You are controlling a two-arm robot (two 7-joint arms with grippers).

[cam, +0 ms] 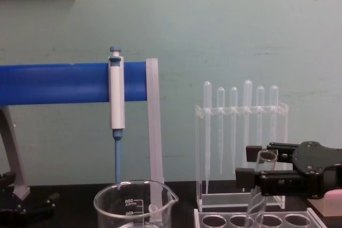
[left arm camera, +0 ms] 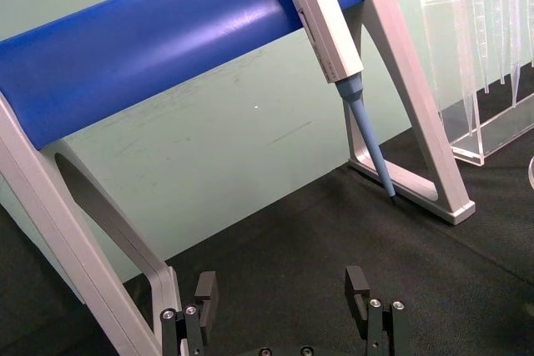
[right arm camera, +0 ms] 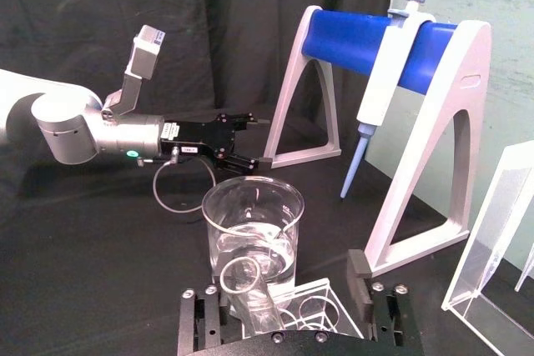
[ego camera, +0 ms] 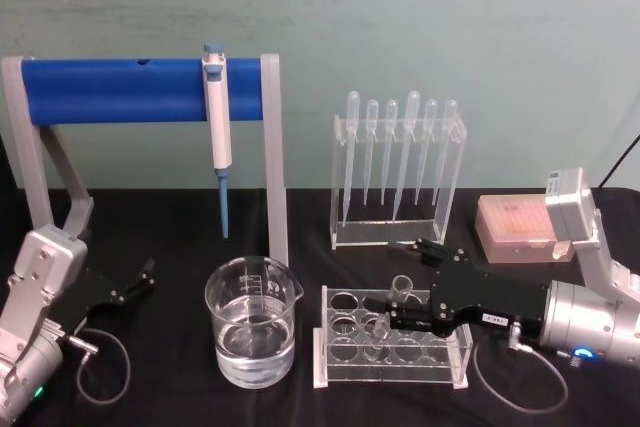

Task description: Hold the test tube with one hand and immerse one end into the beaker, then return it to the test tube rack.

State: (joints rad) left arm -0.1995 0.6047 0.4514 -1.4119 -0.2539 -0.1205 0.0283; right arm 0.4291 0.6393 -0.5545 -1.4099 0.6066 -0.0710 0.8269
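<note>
The test tube (ego camera: 401, 289) stands tilted in a clear rack (ego camera: 440, 379) right of the beaker (ego camera: 252, 322), which is partly filled with clear liquid. My right gripper (ego camera: 404, 283) reaches in from the right and is open, one finger on each side of the tube's upper part. In the right wrist view the tube (right arm camera: 246, 285) lies between the fingers (right arm camera: 360, 277), closer to one of them, with the beaker (right arm camera: 253, 231) just beyond. The chest view shows the tube (cam: 256, 201) between the right gripper's fingers. My left gripper (ego camera: 132, 282) rests open on the mat at far left.
A blue-barred stand (ego camera: 130, 89) holds a blue-and-white pipettor (ego camera: 218, 127) behind the beaker. A clear rack of several pipettes (ego camera: 398, 172) stands behind the tube rack. A pink box (ego camera: 512, 229) sits at the back right. Bare black mat lies in front of the left gripper (left arm camera: 282, 289).
</note>
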